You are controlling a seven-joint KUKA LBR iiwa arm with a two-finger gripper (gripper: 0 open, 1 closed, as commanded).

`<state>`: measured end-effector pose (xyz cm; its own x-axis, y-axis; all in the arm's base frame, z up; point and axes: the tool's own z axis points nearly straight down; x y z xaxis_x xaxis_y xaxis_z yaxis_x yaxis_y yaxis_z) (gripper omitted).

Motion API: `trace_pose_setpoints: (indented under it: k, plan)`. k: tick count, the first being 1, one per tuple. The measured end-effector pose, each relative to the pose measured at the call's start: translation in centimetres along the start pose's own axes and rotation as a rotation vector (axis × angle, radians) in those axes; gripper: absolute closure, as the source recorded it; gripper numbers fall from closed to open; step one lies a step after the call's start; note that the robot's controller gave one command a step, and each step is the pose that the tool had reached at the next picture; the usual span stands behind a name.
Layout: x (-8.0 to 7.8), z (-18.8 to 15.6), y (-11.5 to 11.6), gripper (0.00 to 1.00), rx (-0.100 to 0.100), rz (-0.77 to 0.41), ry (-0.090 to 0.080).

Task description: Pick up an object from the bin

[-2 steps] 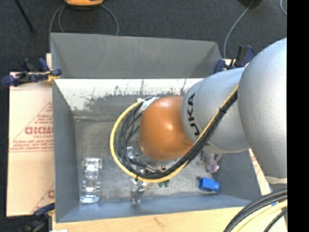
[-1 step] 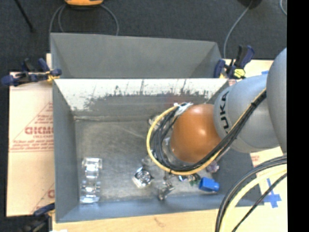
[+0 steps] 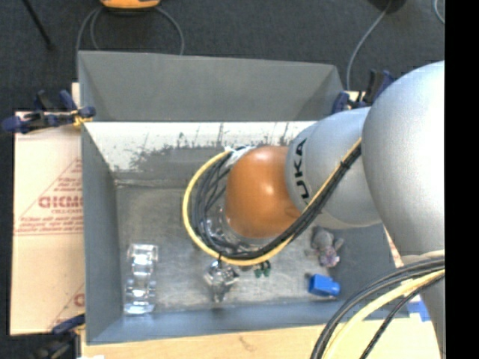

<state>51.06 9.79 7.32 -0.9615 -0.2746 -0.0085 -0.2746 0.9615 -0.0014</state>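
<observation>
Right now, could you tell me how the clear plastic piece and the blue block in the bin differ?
The clear plastic piece is see-through and long; the blue block is opaque and smaller. The clear plastic piece lies at the view's left, the blue block at its right. Both rest on the bin floor.

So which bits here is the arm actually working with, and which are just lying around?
In the job: gripper, low near the front of the grey bin; its target cannot be told.
Lying about: clear plastic piece front left; blue block, grey-purple lump, small green bits.
</observation>
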Motion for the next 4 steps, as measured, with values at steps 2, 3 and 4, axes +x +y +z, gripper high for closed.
trace_pose_setpoints:
  k: [2, 3, 4]
  plan:
    - [-1.9, -0.3, -4.9, 1.0, -0.002, -0.086, -0.01]
    - [-1.5, 0.1, -4.9, 0.0, -0.003, -0.085, 0.003]
    - [-3.9, 0.0, 0.1, 0.0, 0.002, -0.24, -0.005]
